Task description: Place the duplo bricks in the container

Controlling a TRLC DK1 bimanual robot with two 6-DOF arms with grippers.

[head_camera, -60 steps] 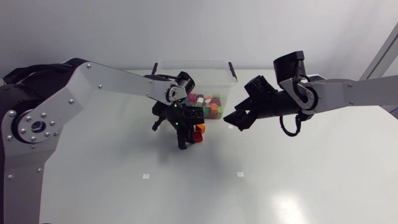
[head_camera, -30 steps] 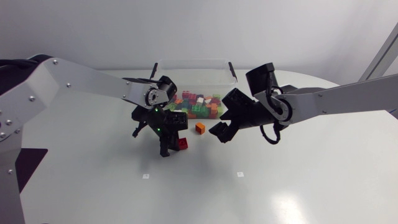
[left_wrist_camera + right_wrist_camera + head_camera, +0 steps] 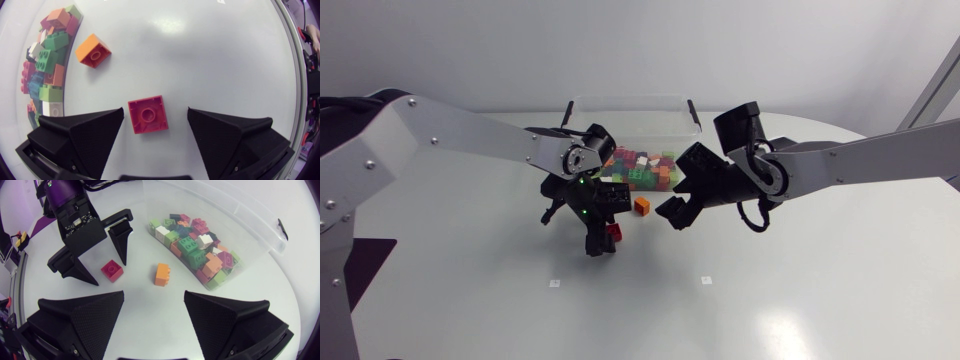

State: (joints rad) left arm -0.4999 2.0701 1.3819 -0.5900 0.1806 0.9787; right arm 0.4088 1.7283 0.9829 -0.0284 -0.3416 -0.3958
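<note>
A red brick (image 3: 613, 232) (image 3: 147, 114) lies flat on the table, studs down, between the fingers of my left gripper (image 3: 604, 236) (image 3: 155, 114). That gripper is open, and neither finger touches the brick. An orange brick (image 3: 641, 205) (image 3: 161, 274) (image 3: 93, 50) lies on the table just in front of the clear container (image 3: 632, 106) (image 3: 250, 235), which holds several coloured bricks. My right gripper (image 3: 672, 212) (image 3: 154, 298) hovers open beside and above the orange brick. The right wrist view also shows the red brick (image 3: 112, 270) between the left gripper's fingers (image 3: 121, 242).
The white table (image 3: 770, 290) is bare in front of both grippers. The two grippers stand close together, a short gap apart, just in front of the container's near wall (image 3: 75, 30).
My left gripper carried the red brick away from the container and has now opened, leaving it on the table. My right arm moved left toward the orange brick, then held still.
</note>
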